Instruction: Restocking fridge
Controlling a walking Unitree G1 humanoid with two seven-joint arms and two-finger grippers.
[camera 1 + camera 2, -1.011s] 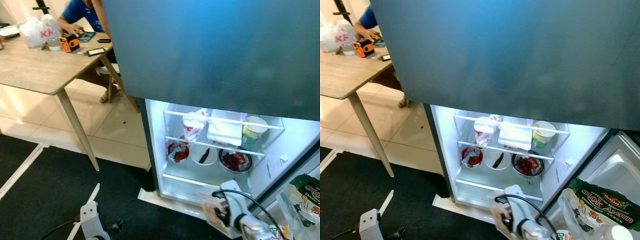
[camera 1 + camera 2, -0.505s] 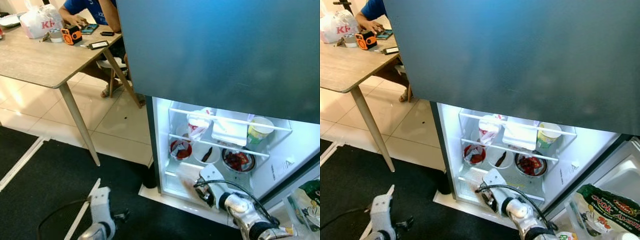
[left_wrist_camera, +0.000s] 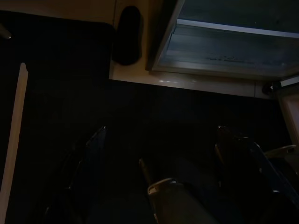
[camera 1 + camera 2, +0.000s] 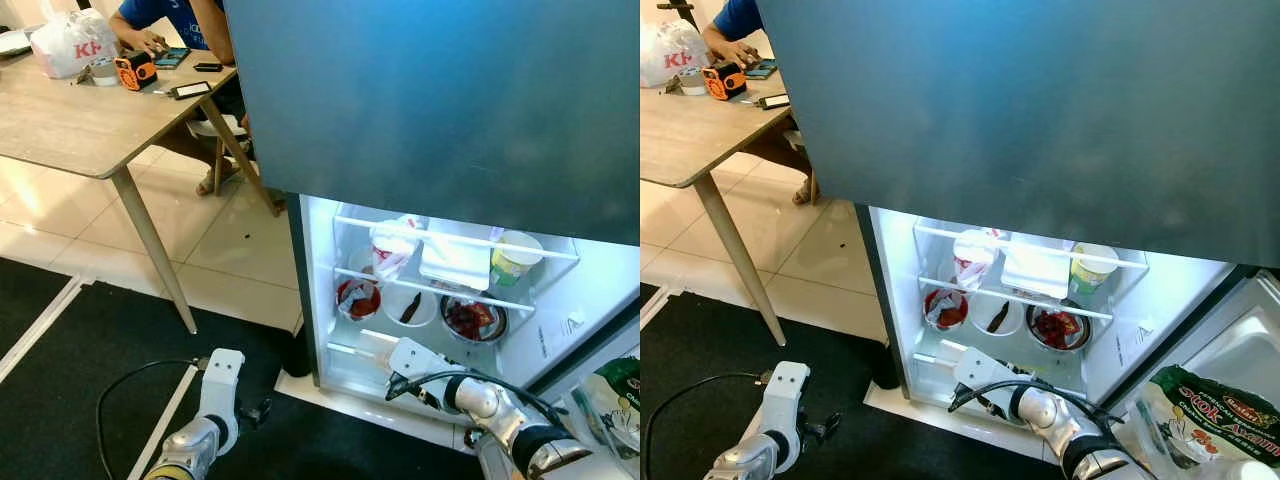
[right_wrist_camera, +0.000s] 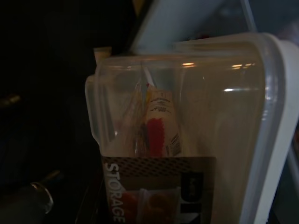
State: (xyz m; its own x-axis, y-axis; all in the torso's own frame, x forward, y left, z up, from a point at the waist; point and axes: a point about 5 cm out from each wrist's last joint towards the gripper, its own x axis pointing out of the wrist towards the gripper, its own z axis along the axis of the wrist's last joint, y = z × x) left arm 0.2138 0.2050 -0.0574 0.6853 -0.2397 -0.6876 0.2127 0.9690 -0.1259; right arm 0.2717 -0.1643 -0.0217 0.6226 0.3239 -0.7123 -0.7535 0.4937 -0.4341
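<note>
The fridge (image 4: 310,300) stands open and lit below a large grey door. My right gripper (image 4: 400,358) is low at the fridge's bottom shelf, shut on a clear plastic storage container (image 4: 373,344) whose far end reaches in over the shelf edge. The right wrist view looks closely at that container (image 5: 187,126), which has a "STORAGE" label and small packets inside. My left gripper (image 3: 163,154) hangs open over the black mat beside the fridge's bottom corner, with nothing between its fingers.
Upper shelf: a red-and-white bag (image 4: 390,250), a white box (image 4: 455,262), a yellow-green cup (image 4: 508,260). Below them are three bowls (image 4: 410,308). A snack bag (image 4: 620,385) sits in the door at right. At far left a person sits at a wooden table (image 4: 70,130).
My right gripper has carried the container from the front of the fridge, leftward and inward, to the bottom shelf. My left arm has moved further into view. The camera has shifted slightly.
</note>
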